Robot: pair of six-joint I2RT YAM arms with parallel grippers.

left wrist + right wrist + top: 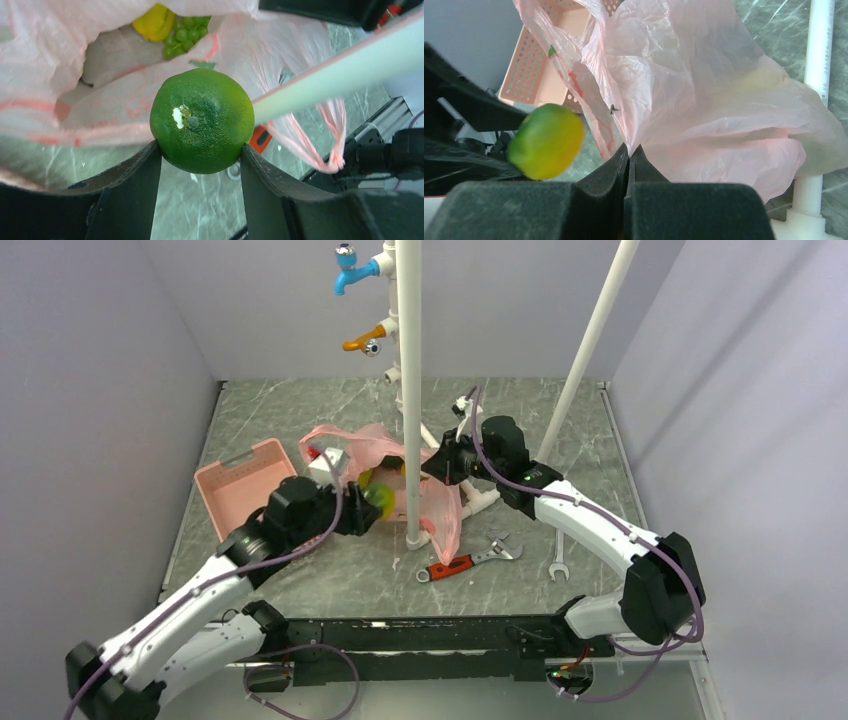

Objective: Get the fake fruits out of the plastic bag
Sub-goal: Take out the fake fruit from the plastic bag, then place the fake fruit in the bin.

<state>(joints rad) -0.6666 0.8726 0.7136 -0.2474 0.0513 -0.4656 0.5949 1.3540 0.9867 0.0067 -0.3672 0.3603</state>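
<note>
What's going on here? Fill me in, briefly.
The left gripper grips a round green fruit between its fingers, just outside the mouth of the pink plastic bag. The right gripper is shut on a fold of the bag, pinching it. A yellow fruit and a bunch of green grapes lie inside the bag, not yet taken out. A pink basket sits beside the left arm.

White arms (590, 515) with black joints (655, 590) and purple cables (697, 612).

Bright even light, faint shadows, wrist views blurred up close (top view sharper)
</note>
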